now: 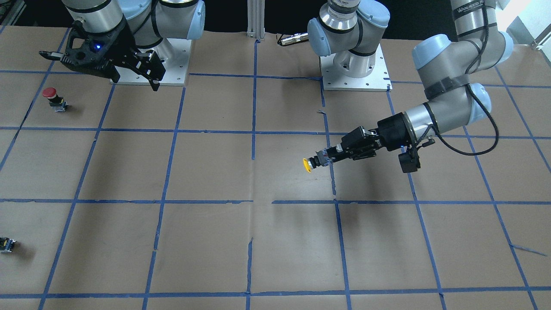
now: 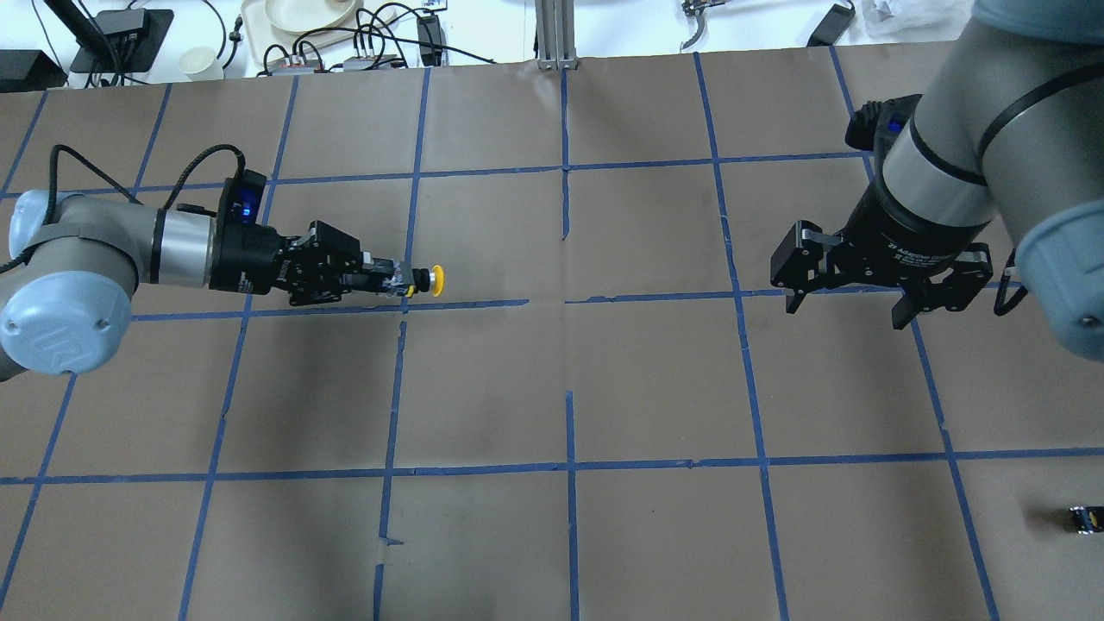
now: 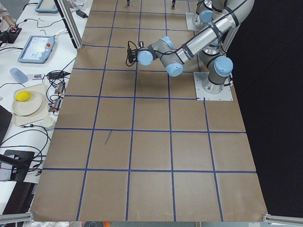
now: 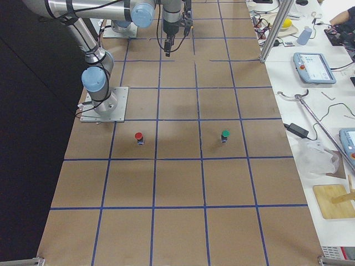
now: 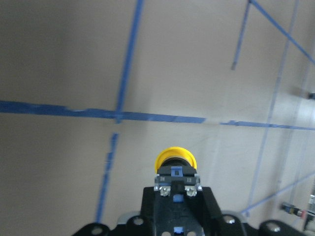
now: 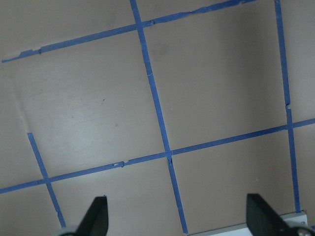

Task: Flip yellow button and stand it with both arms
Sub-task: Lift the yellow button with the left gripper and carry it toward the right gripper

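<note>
My left gripper [image 1: 323, 158] is shut on the black-grey body of the yellow button [image 1: 307, 165]. It holds the button tilted downward above the table, with the yellow cap pointing toward the table's middle. The overhead view shows the same hold, with the left gripper [image 2: 390, 281] behind the yellow cap [image 2: 438, 280]. In the left wrist view the cap [image 5: 175, 158] sticks out past the fingers. My right gripper [image 2: 849, 306] is open and empty and hangs above the table on the robot's right side. Its fingertips [image 6: 97, 215] frame bare paper in the right wrist view.
A red-capped button [image 1: 51, 97] stands on the right arm's side, and a green-capped one [image 4: 225, 134] shows in the exterior right view. The green one's dark body shows at the overhead view's right edge. Brown paper with blue tape lines [image 1: 252, 142] covers the table.
</note>
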{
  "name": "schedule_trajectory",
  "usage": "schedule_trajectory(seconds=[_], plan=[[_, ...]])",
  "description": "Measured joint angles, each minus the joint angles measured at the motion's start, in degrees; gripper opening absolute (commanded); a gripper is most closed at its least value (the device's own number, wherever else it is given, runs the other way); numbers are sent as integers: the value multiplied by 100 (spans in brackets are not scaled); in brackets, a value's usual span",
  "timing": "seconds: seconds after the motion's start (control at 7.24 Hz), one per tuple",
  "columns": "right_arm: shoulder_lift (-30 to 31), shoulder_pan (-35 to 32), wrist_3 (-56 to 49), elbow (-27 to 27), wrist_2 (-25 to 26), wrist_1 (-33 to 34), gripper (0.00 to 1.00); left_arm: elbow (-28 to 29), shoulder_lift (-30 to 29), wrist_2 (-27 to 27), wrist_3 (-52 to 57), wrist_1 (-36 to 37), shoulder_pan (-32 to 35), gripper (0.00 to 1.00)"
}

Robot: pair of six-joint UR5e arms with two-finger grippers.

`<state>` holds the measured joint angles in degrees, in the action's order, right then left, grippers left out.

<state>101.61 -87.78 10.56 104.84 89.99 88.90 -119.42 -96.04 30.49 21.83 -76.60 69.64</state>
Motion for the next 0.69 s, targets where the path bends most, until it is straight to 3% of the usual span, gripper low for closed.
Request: schedule_trajectory(seconds=[0.69], plan=[[-5,340,0,-129,-250,-103,100,-175,-36,-3234,-120,63,1407,20]])
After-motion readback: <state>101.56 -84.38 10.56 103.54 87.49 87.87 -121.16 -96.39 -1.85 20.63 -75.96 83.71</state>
